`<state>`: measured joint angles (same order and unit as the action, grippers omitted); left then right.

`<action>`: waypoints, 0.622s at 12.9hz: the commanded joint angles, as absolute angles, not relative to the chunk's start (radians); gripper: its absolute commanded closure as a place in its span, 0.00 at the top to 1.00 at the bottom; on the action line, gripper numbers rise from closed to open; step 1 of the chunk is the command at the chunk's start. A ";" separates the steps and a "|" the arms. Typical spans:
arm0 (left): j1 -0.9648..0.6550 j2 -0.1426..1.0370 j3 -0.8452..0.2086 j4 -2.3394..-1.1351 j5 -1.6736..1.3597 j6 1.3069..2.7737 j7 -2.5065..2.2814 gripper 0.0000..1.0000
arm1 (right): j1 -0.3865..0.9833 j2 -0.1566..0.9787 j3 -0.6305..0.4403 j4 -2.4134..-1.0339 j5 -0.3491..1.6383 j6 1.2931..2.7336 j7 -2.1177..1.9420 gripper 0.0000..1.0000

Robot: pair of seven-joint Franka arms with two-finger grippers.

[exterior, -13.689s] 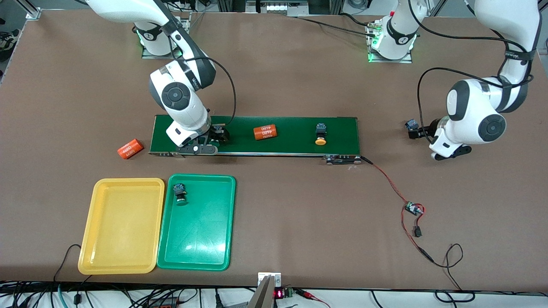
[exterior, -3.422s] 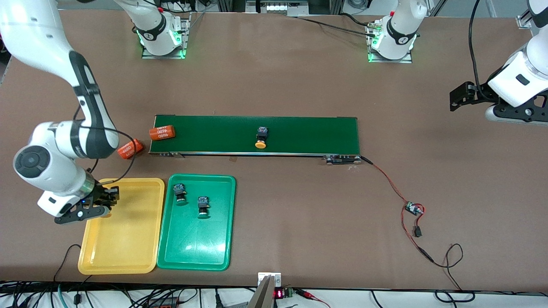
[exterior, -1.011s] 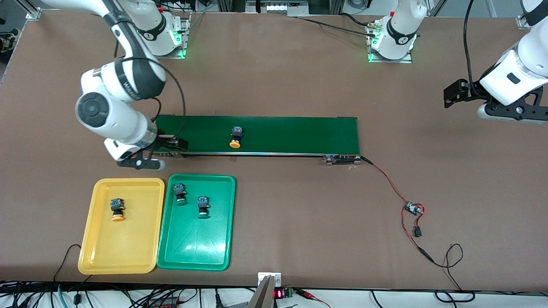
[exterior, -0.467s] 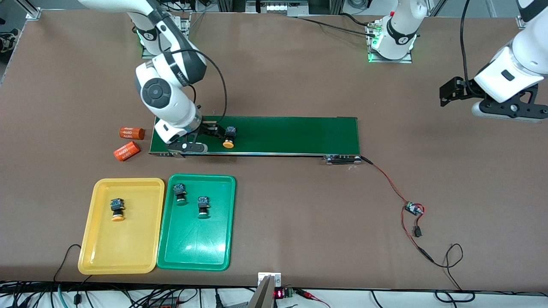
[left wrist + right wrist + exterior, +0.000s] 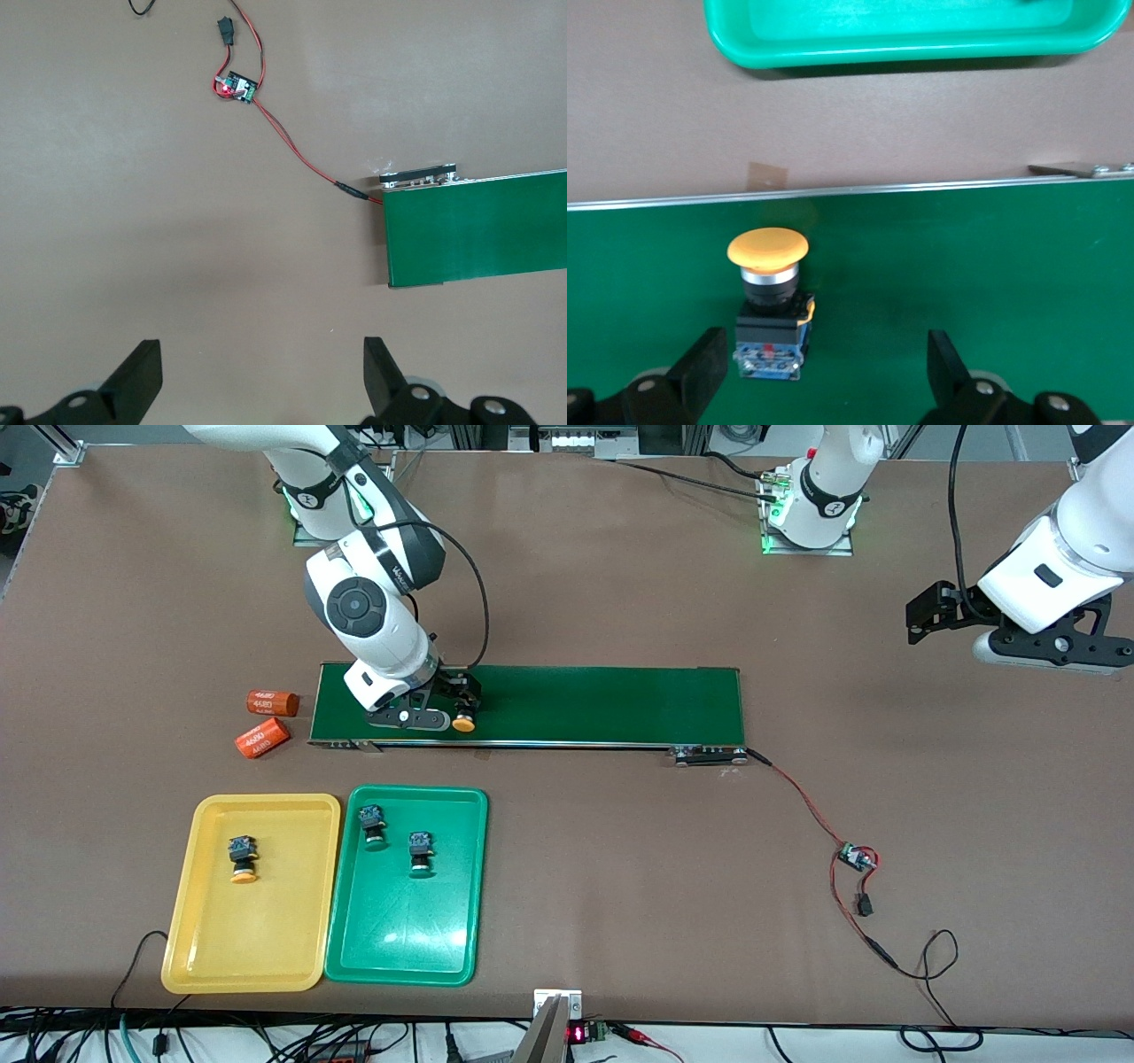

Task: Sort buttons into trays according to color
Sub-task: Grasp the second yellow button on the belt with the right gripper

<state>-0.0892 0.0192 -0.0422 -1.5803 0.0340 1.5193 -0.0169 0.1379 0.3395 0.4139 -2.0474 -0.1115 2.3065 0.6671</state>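
Note:
On the dark green belt (image 5: 602,704) lies a yellow-capped button (image 5: 462,724), near the right arm's end. My right gripper (image 5: 409,717) hangs open just over it. In the right wrist view the button (image 5: 771,310) lies between the open fingers, close to one of them, and the right gripper (image 5: 826,365) is not touching it. The yellow tray (image 5: 266,948) holds one yellow button (image 5: 241,859). Two green buttons (image 5: 372,825) (image 5: 421,852) lie in the green tray (image 5: 407,939). The left gripper (image 5: 1041,654) (image 5: 261,376) waits open and empty above bare table, off the belt's left-arm end.
Two orange cylinders (image 5: 270,702) (image 5: 261,737) lie on the table off the belt's right-arm end. A red and black wire runs from the belt's motor to a small circuit board (image 5: 855,856) (image 5: 237,87). The green tray's rim (image 5: 904,40) shows in the right wrist view.
The right gripper is back near where it was, now over the yellow button. The button has ridden the belt toward the right arm's end. The left arm has risen a long way.

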 commanded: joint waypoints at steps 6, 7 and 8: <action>-0.084 0.018 -0.046 -1.562 0.026 1.496 -0.025 1.00 | 0.152 0.365 0.411 -2.068 -0.189 2.344 0.661 1.00; -0.084 0.018 -0.046 -1.562 0.026 1.496 -0.025 1.00 | 0.152 0.367 0.411 -2.072 -0.190 2.345 0.661 1.00; -0.084 0.018 -0.046 -1.562 0.026 1.496 -0.025 1.00 | 0.153 0.373 0.411 -2.078 -0.192 2.361 0.661 1.00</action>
